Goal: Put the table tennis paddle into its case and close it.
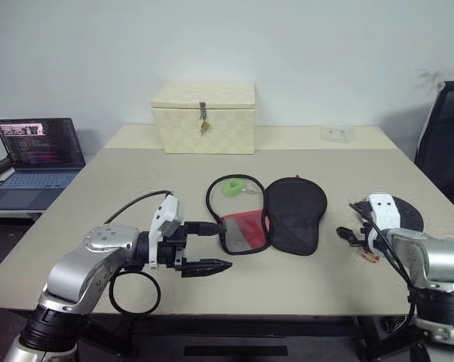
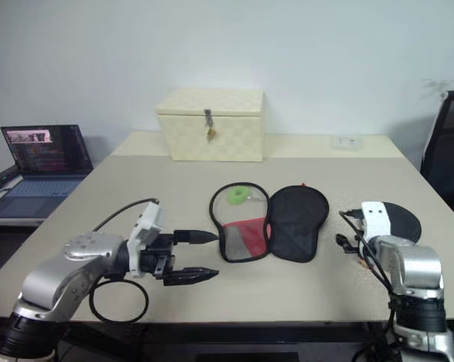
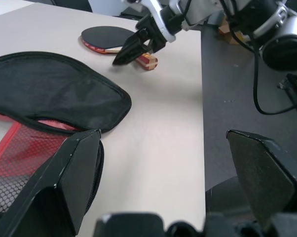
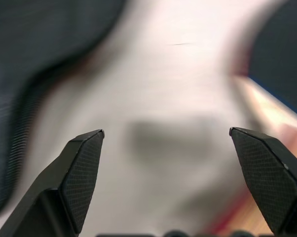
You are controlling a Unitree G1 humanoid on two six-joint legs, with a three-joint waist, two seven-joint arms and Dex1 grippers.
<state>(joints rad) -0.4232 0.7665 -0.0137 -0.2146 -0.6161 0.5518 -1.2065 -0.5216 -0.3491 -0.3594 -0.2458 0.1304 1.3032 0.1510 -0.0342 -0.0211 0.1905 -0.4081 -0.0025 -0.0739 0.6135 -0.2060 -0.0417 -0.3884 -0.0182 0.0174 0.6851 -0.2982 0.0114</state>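
Case (image 1: 268,215) lies unzipped and spread flat mid-bench (image 1: 136,173), lid flopped toward the paddle (image 2: 404,219) at the right edge. Risk, my guess: the paddle gets nudged off that edge, or the limp case slides when loaded. Left end effector (image 2: 197,256) is level beside the case, wide open, empty. Right end effector (image 3: 136,47) angles down over the paddle handle, jaws wide, empty.

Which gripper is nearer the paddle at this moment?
Right. The right gripper is open directly beside the table tennis paddle, by its handle. The left gripper is open across the case, far from it.
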